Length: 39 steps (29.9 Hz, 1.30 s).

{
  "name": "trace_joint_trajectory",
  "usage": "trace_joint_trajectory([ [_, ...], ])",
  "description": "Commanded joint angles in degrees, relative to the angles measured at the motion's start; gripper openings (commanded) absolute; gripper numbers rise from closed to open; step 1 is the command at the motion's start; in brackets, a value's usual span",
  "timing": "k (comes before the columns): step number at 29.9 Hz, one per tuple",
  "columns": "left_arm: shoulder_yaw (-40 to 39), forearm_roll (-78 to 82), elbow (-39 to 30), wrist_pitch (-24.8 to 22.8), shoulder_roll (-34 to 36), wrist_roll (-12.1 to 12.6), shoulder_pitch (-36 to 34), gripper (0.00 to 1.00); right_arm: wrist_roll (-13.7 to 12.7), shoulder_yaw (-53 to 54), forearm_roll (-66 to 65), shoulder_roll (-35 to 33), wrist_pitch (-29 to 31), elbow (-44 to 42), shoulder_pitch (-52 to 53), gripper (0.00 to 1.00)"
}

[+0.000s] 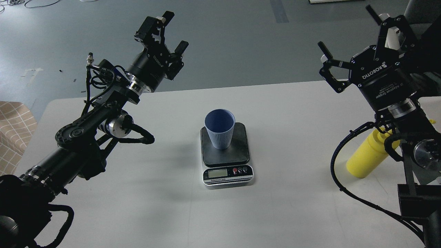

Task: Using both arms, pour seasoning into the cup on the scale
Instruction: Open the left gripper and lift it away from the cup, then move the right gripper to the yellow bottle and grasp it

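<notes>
The dusty blue ribbed cup (219, 128) stands upright on the dark plate of the small scale (225, 156) at the middle of the white table. The yellow seasoning bottle (368, 155) stands at the right, its top hidden behind my right arm. My left gripper (170, 32) is open and empty, raised above the table's far left, well away from the cup. My right gripper (348, 34) is open and empty, raised at the far right, above and behind the bottle.
The white table (144, 193) has its far edge just behind both grippers, with grey floor beyond. A tan checked cloth (13, 127) lies past the table's left edge. Loose black cables hang from both arms over the table.
</notes>
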Motion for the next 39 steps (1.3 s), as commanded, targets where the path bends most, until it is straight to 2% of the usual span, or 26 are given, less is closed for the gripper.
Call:
trace_joint_trajectory([
  [1,0.0,0.0,-0.1,-1.0,-0.2,0.0,0.3,0.98,0.0,0.3,1.3,0.0,0.0,2.8,1.2,1.0],
  [7,0.2,0.4,-0.4,-1.1,-0.7,0.0,0.3,0.98,-0.2,5.5,1.8,0.0,-1.5,4.9,1.2,1.0],
  [13,0.3,0.5,-0.4,-1.1,-1.8,0.0,0.5,0.98,-1.1,14.1,10.3,0.0,-3.6,5.8,-0.3,1.0],
  [17,0.3,0.6,-0.4,-1.1,-2.0,0.0,1.3,0.98,-1.1,18.4,16.3,0.0,-3.5,6.0,-4.3,1.0],
  [23,0.5,0.7,-0.4,-1.1,-2.1,0.0,1.6,0.98,-1.1,25.4,18.1,0.0,-3.6,6.0,-8.3,1.0],
  [28,0.5,1.6,-0.4,-1.1,-2.3,0.0,2.0,0.98,-1.2,25.4,25.1,0.0,-3.3,6.0,-14.4,1.0],
  [31,0.5,3.0,-0.4,-1.1,-2.4,0.0,2.6,0.98,-2.3,25.4,28.3,0.0,-2.8,5.9,-18.9,1.0],
  [34,0.5,4.1,-0.5,-1.0,-3.0,0.0,3.3,0.98,-4.6,25.4,30.3,0.0,-0.2,5.1,-24.5,1.0],
  [39,0.5,4.7,-0.5,-0.9,-4.1,0.0,3.9,0.98,-4.8,22.4,31.0,0.0,0.0,3.3,-31.2,1.0],
])
